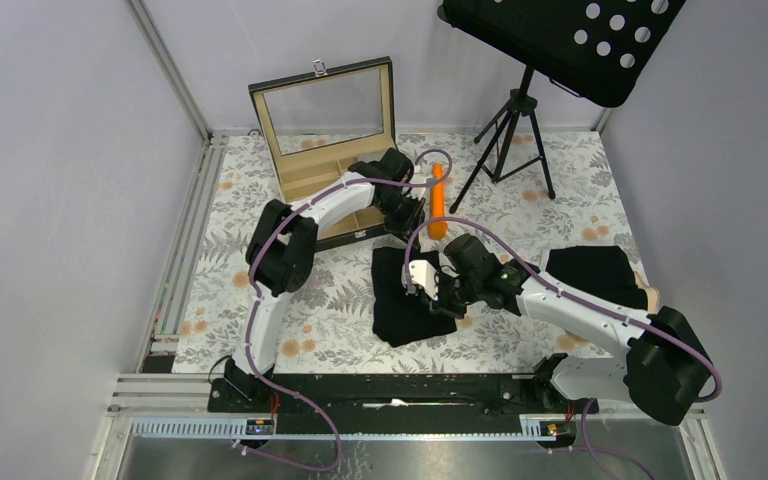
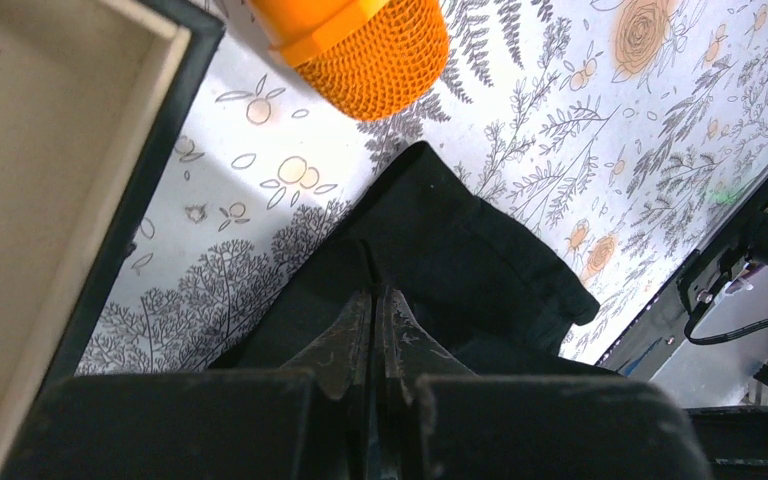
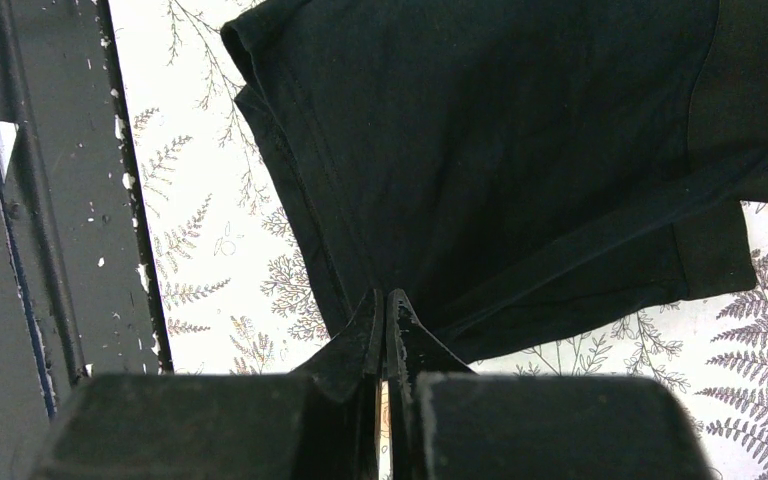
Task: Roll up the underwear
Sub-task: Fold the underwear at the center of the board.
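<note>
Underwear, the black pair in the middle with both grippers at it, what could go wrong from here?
The left gripper and right gripper are shut right at the edges of the underwear, so such a thin pinch may slip and let the cloth flop flat. The orange stick lies close beside the left gripper, so a move that way could knock it. A taut crease runs from the right gripper, so the roll may come out skewed.

The underwear (image 1: pixel 400 310) lies centred on the table (image 1: pixel 560 200), a second garment (image 1: pixel 595 272) right of it, box (image 1: pixel 300 180) and stick (image 1: pixel 438 200) behind.
</note>
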Motion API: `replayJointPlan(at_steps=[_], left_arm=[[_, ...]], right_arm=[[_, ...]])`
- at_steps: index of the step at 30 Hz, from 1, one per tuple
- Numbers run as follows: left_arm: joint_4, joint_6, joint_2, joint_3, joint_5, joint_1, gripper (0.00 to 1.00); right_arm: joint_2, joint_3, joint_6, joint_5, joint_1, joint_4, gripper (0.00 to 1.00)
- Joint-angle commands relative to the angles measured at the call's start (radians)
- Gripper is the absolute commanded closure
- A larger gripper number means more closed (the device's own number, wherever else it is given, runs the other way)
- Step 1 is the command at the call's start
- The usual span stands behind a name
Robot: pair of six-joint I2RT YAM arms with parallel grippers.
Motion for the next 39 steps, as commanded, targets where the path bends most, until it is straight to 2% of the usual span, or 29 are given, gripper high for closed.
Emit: replayJointPlan(at_steps=[1, 15, 16, 17, 18, 19, 23, 25, 28, 30, 33, 39], left_arm=[[0.051, 0.021, 0.019, 0.064, -0.015, -0.008, 1.0], [0.065, 0.013, 0.094, 0.132, 0.06, -0.046, 1.0], [0.067, 0.014, 0.104, 0.148, 0.08, -0.05, 0.99], [0.067, 0.014, 0.11, 0.169, 0.103, -0.055, 0.96], [0.067, 0.015, 0.115, 0.183, 0.119, -0.061, 0.91], [0.067, 0.016, 0.119, 0.199, 0.141, -0.065, 0.84], [0.055, 0.035, 0.084, 0.271, 0.244, -0.058, 0.6], [0.058, 0.049, 0.032, 0.267, 0.278, -0.039, 0.55], [0.068, 0.04, -0.064, 0.188, 0.277, 0.013, 0.55], [0.074, 0.039, -0.142, 0.063, 0.238, 0.054, 0.55], [0.077, 0.047, -0.244, -0.118, 0.155, 0.106, 0.56], [0.097, 0.137, -0.441, -0.397, 0.132, 0.124, 0.58]], right_arm=[[-0.009, -0.016, 0.009, 0.017, -0.008, 0.017, 1.0], [-0.021, -0.064, 0.053, 0.076, -0.01, 0.038, 0.98], [-0.031, -0.066, 0.056, 0.083, -0.011, 0.029, 0.95], [-0.049, -0.064, 0.06, 0.089, -0.01, 0.015, 0.87], [-0.069, -0.062, 0.064, 0.096, -0.012, 0.001, 0.73], [-0.1, -0.056, 0.076, 0.118, -0.011, -0.013, 0.64], [-0.254, 0.006, 0.203, 0.184, -0.08, -0.068, 0.52], [-0.302, 0.03, 0.272, 0.182, -0.121, -0.088, 0.49], [-0.3, 0.057, 0.354, 0.179, -0.152, -0.097, 0.5], [-0.256, 0.069, 0.41, 0.189, -0.179, -0.068, 0.5], [-0.154, 0.087, 0.507, 0.158, -0.258, 0.003, 0.52], [0.068, 0.15, 0.606, 0.094, -0.329, 0.061, 0.54]])
